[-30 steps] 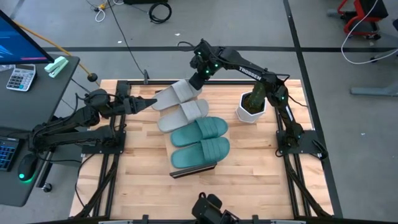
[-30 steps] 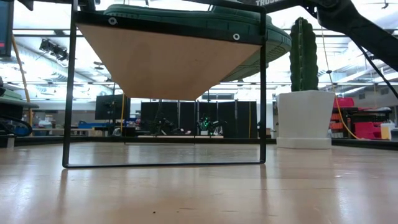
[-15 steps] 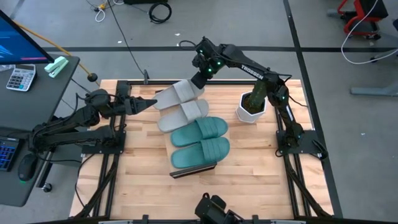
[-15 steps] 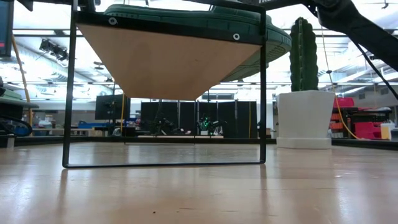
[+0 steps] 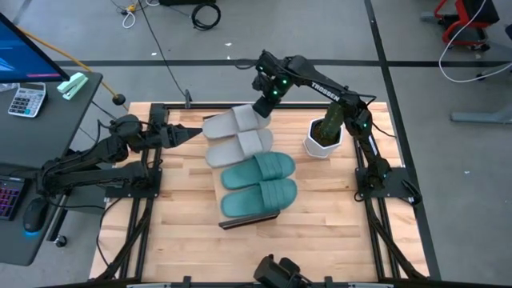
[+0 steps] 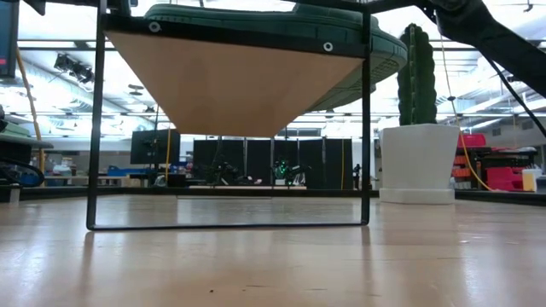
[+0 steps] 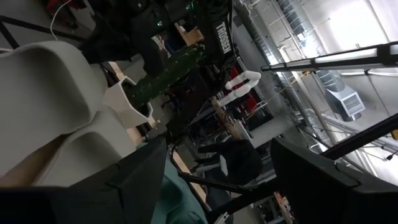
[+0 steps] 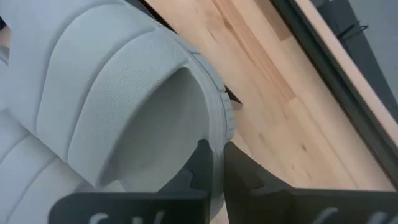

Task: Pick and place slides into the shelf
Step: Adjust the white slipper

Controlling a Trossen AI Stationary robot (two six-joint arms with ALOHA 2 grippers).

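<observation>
Right gripper (image 5: 262,110): fingers pinching rear grey slide's (image 5: 233,122) edge, upper centre.
Left gripper (image 5: 189,133): fingers spread, centre left.
Shelf (image 5: 250,219): carries four slides.

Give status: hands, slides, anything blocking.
Right hand shut on far grey slide, over shelf end. Left hand open, waiting beside it. Four slides shelved. Cactus pot clear.

right arm reaches from the table's right side across to the far middle, elbow raised | right gripper (image 5: 262,110) points down, fingers (image 8: 203,163) pinched nearly together on a thin edge | left arm is held high at the left edge | left gripper (image 5: 194,131) spread wide, holds nothing
</observation>
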